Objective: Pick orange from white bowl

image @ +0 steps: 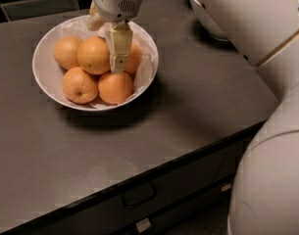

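The white bowl (46,77), lined with crinkled white paper, stands on the dark counter at the upper left and holds several oranges. The orange (92,55), the largest, with a tiny dark speck, lies on top in the middle. My gripper (106,35) points down above the bowl and is open. One fingertip (118,50) hovers above the orange's right side and the other fingertip (94,21) sits behind its top. The orange rests in the bowl. A smaller orange with a navel dimple (79,85) lies at the front left.
My white arm (257,28) crosses the upper right and hides most of a second white bowl (202,18). The robot body (271,180) fills the lower right. The counter's front edge runs diagonally, with drawer handles (137,196) below. A tiled wall stands behind.
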`<state>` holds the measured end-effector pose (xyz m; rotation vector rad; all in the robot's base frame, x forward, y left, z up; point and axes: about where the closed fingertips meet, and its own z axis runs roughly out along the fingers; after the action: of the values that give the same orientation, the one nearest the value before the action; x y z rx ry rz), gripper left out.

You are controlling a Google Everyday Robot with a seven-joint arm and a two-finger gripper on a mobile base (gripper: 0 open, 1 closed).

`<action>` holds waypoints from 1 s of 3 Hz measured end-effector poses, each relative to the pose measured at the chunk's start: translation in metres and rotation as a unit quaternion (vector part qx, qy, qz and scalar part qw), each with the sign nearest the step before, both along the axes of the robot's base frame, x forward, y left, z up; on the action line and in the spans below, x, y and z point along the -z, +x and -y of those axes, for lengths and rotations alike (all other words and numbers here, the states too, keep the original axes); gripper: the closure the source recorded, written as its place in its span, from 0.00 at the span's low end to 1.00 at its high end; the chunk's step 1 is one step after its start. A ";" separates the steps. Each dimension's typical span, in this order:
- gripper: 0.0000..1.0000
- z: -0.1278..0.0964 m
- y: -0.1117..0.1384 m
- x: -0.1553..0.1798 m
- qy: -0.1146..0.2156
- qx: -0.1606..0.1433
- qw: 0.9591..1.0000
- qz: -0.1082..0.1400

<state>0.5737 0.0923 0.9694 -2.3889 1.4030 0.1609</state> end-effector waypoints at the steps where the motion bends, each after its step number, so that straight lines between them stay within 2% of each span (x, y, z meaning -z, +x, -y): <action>1: 0.18 -0.010 0.004 0.002 -0.001 -0.011 1.000 -0.001; 3: 0.22 -0.018 0.007 0.010 -0.003 -0.020 1.000 -0.008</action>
<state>0.5809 0.1101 0.9594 -2.4274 1.3662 0.1873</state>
